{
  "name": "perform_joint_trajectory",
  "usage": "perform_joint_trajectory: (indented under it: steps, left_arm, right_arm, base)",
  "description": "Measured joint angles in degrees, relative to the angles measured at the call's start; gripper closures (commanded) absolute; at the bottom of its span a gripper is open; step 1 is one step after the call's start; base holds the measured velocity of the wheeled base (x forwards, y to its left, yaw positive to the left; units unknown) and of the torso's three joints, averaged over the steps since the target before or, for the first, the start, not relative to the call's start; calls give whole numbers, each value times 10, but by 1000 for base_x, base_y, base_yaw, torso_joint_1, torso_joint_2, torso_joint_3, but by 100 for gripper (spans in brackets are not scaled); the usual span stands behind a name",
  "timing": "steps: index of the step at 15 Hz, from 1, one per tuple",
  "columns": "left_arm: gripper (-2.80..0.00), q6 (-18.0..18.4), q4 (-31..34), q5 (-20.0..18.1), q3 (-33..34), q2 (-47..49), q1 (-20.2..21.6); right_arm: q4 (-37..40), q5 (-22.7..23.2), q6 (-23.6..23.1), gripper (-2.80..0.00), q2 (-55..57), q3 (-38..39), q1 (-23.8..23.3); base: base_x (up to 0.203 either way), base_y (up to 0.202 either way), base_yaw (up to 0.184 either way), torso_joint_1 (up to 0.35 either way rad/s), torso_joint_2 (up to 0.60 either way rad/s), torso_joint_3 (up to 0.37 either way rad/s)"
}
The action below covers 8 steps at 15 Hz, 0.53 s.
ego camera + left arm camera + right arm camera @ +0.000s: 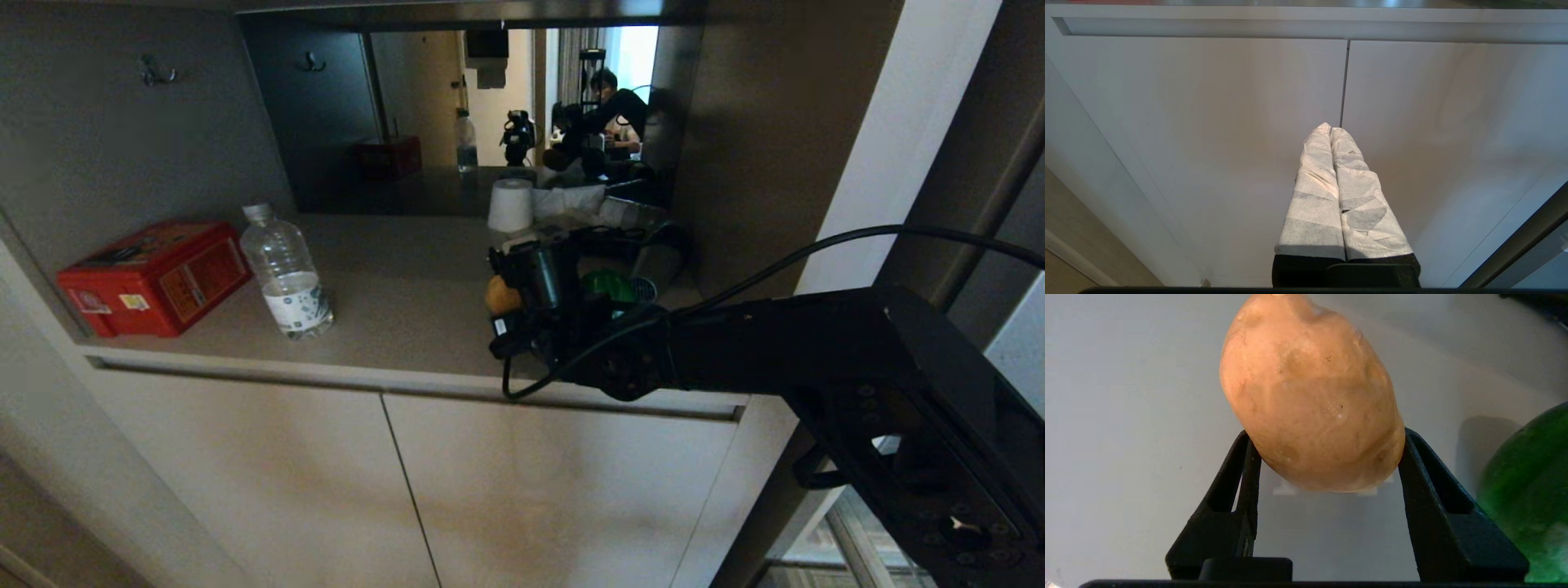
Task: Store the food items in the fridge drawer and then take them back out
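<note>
place: likely home kitchen | cue: beige cabinet doors (392, 490), countertop (408, 302)

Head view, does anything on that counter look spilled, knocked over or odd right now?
Nothing spilled or toppled. The water bottle stands upright beside the red tin box, and the paper roll stands upright near the back. The right gripper is clamped on the potato, the green pepper close beside it.

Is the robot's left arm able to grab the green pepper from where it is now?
Probably not as it stands. The left gripper hangs low, shut, facing the beige cabinet doors, below the countertop. The green pepper sits up there, behind the right gripper holding the potato.
</note>
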Motion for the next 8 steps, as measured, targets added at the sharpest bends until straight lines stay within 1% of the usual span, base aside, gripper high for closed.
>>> perform_joint_trajectory:
  steps: [8]
  left_arm:
    - [0,0,0,0,0,0,0]
  right_arm:
    - [-2,-1,1,0,4,7,0]
  base:
    - [0,0,0,0,0,0]
